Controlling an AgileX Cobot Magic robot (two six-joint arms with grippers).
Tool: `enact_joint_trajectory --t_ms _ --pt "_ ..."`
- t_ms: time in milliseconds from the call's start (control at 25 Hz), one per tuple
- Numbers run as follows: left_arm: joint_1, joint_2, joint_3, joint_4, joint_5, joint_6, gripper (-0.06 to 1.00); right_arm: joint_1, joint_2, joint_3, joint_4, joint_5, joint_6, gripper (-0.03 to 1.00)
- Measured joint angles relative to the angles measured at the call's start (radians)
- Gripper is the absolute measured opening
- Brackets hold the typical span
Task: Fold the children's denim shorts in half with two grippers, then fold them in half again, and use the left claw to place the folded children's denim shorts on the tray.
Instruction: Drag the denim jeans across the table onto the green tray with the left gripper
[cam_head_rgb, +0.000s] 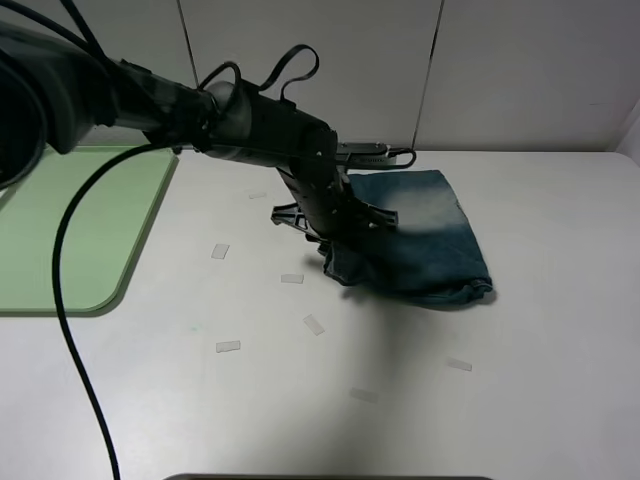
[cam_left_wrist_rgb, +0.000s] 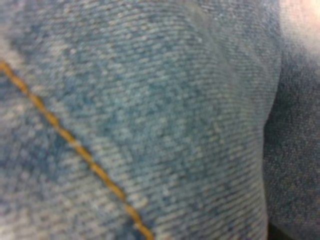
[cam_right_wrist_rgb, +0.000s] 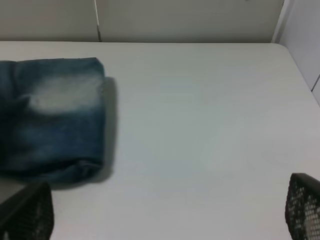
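The children's denim shorts (cam_head_rgb: 425, 240) lie folded into a small bundle on the white bench (cam_head_rgb: 300, 400), well apart from the green tray (cam_head_rgb: 70, 230). The left gripper (cam_head_rgb: 335, 250) has its jaws clenched on the bundle's left edge; its wrist view shows only denim and an orange seam (cam_left_wrist_rgb: 75, 145). The right gripper (cam_right_wrist_rgb: 165, 220) stands apart, its jaws released. I judge the risk is a grip on only the upper layers: then the fold could fall open when lifted towards the tray.
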Motion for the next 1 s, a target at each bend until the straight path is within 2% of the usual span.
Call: enact_joint_trajectory --t_ms 320,720,1000 --pt "0.093 -0.100 0.001 0.158 0.209 0.033 0.27 0.000 0.000 0.000 0.000 0.000 0.000 0.70" --pt "0.228 -0.133 0.001 0.165 0.410 0.256 0.27 0.000 0.000 0.000 0.001 0.000 0.000 0.70" --pt "0.390 -0.145 0.001 0.164 0.435 0.355 0.27 0.000 0.000 0.000 0.002 0.000 0.000 0.70"
